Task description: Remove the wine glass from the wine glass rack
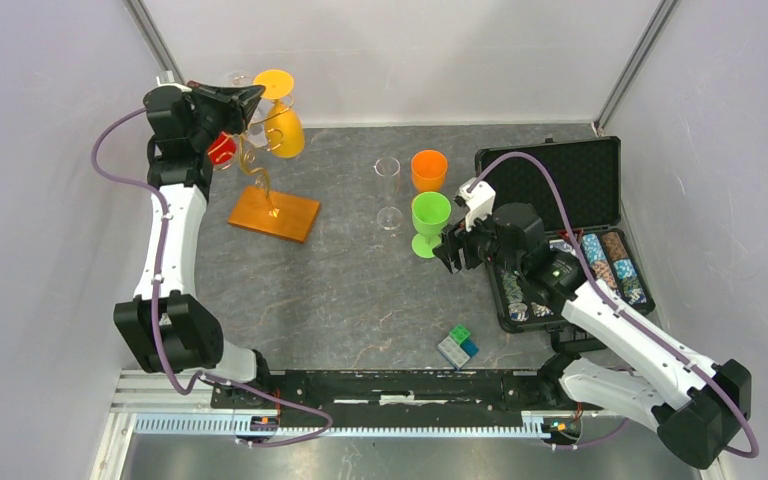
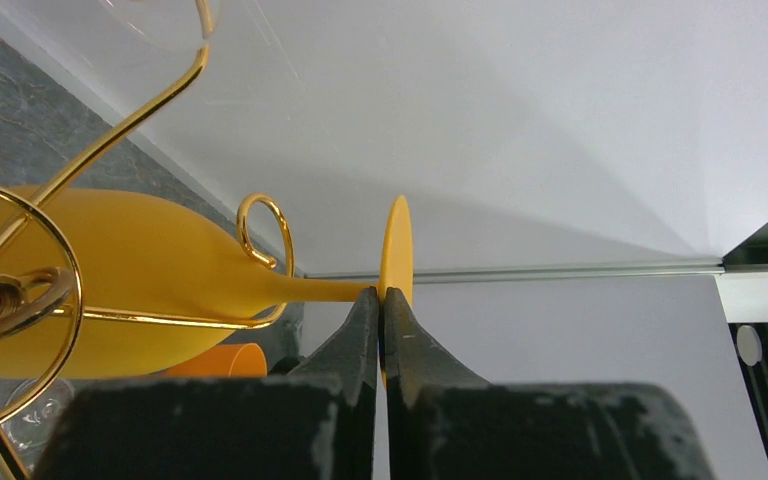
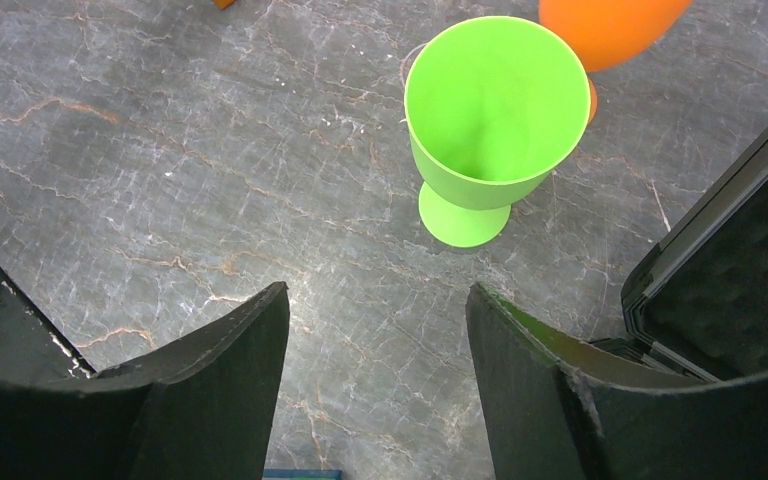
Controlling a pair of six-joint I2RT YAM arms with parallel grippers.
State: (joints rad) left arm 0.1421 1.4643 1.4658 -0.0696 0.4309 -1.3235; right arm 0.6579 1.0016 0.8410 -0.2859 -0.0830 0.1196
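A yellow wine glass (image 1: 288, 132) hangs tilted in the gold wire wine glass rack (image 1: 258, 172), which stands on an orange base (image 1: 273, 213) at the back left. In the left wrist view its bowl (image 2: 150, 250) lies sideways, with the stem inside a curl of the rack's wire (image 2: 132, 116). My left gripper (image 1: 250, 97) is shut on the edge of the glass's round foot (image 2: 396, 240), its fingertips pinching it (image 2: 382, 295). A red glass (image 1: 222, 149) also hangs on the rack. My right gripper (image 1: 450, 250) is open and empty above the table (image 3: 375, 290), next to a green glass.
A green glass (image 1: 430, 213) (image 3: 490, 110), an orange cup (image 1: 428, 168) and a clear glass (image 1: 389, 190) stand mid-table. An open black case (image 1: 560, 180) with poker chips lies at the right. Small coloured blocks (image 1: 457, 346) sit near the front. White walls close in behind the rack.
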